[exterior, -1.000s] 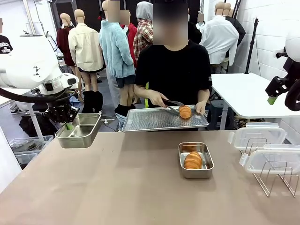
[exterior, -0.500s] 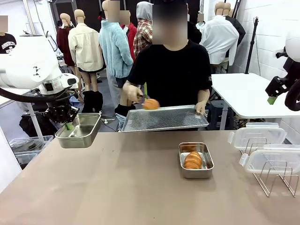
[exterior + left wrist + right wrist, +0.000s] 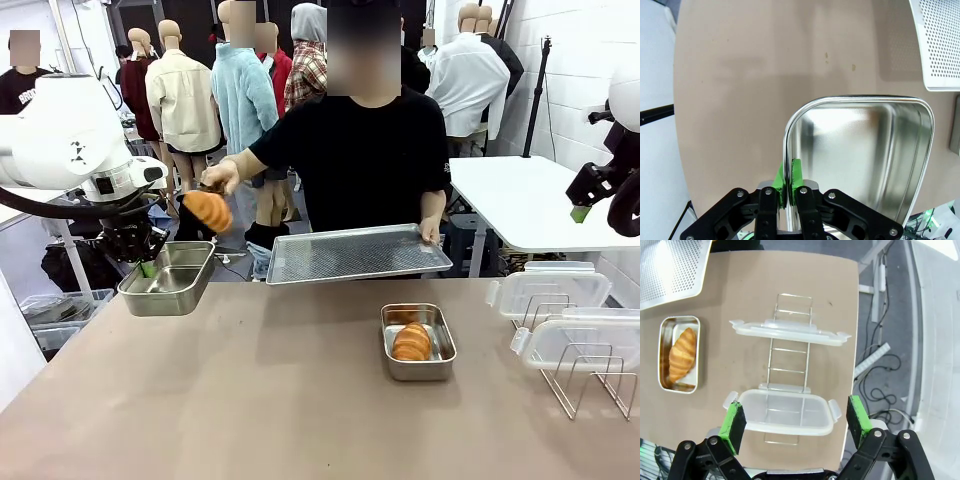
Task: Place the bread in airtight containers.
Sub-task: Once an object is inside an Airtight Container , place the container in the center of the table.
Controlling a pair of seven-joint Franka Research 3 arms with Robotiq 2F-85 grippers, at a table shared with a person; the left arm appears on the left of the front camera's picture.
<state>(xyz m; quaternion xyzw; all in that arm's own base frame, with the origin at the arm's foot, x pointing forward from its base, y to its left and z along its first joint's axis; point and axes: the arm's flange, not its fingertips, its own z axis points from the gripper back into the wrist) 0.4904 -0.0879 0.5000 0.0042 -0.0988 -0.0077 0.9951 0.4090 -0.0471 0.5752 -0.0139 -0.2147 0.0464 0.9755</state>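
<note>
Left gripper (image 3: 148, 268): jaws closed tight on the left rim of the empty steel pan (image 3: 165, 303), one green pad inside the wall and one outside; the left wrist view shows the same pinch (image 3: 789, 172) on that pan (image 3: 860, 145).
Empty pan: at the far left corner of the desk (image 3: 280, 400), partly past its left edge; I cannot tell whether it touches the desk.
Croissant in the air (image 3: 208, 210): just above the far end of the empty pan, tilted, hanging below the person's outstretched hand (image 3: 220, 176); what grips it is too blurred to tell.
Second croissant (image 3: 412, 342): lying in the other steel pan (image 3: 418, 375), which sits flat on the desk right of the middle; the right wrist view shows the same croissant (image 3: 681, 355) and pan (image 3: 670, 325).
Perforated tray (image 3: 350, 255): at the desk's far edge, its right end held by the person's other hand (image 3: 428, 230).
Lids: two clear lids (image 3: 550, 290) (image 3: 575, 340) resting on a wire rack (image 3: 590, 385) at the desk's right edge.
Right gripper (image 3: 580, 213): raised off to the right, jaws spread wide and holding nothing; its wrist view looks down past them (image 3: 796, 415) onto the lids.
</note>
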